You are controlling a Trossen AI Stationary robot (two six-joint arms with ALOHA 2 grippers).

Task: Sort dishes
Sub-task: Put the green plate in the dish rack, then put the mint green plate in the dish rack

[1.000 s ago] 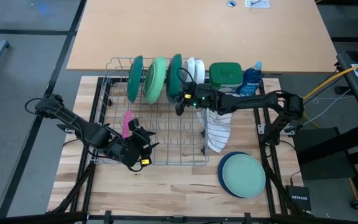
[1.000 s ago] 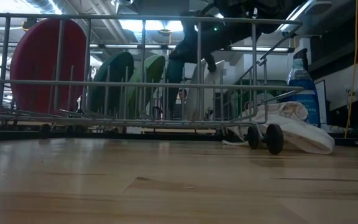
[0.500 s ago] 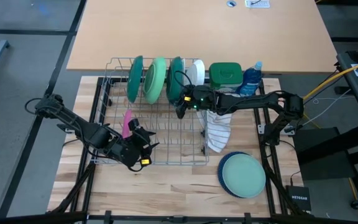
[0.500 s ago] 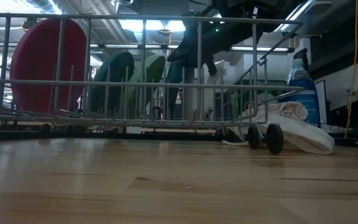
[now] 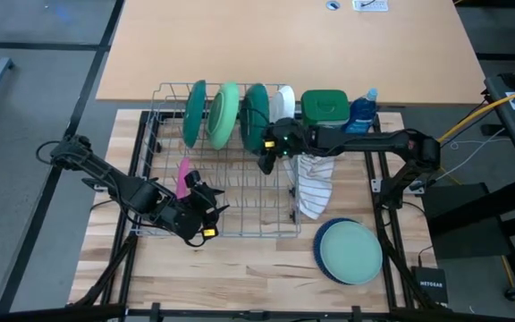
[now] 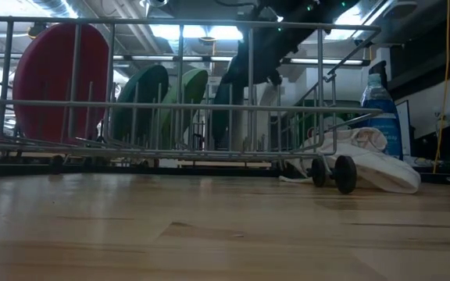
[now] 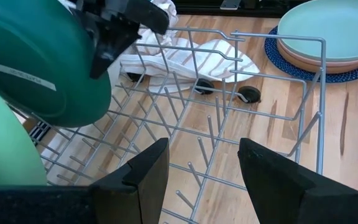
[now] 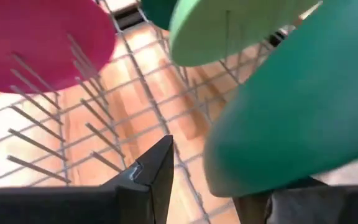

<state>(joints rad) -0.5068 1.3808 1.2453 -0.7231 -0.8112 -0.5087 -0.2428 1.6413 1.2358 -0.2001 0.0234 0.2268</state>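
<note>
Several plates stand on edge in the wire rack [image 5: 240, 228]: along its far side a dark green one [image 5: 195, 112], a light green one [image 5: 224, 114], another dark green one [image 5: 256, 109] and a white one [image 5: 283, 102]. A pink plate [image 5: 183, 177] stands at the near left. My right gripper [image 5: 265, 159] is open at the second dark green plate [image 8: 291, 106], its fingers on either side of the rim. My left gripper [image 5: 206, 215] is open and empty, above the rack's near left part. A pale teal plate lies on a stack [image 5: 349, 250] on the table. My right gripper comes level from the table's right side and has the dark green plate's near rim [image 7: 95, 74] between its open fingers. One finger [image 8: 151, 174] stands apart from the plate. The plate hides the other finger, so I cannot tell whether it touches. The plate stands in the rack.
A striped beige-and-white cloth [image 5: 311, 188] lies beside the rack's right side. A green square-lidded tub [image 5: 324, 105] and a blue bottle [image 5: 362, 112] stand at the far right. The rack's middle rows of upright tines [image 7: 204, 143] hold no plates.
My right gripper has sunk a little and gone slightly toward the table's near edge. The second dark green plate has shifted slightly toward the white plate and stands in the rack.
</note>
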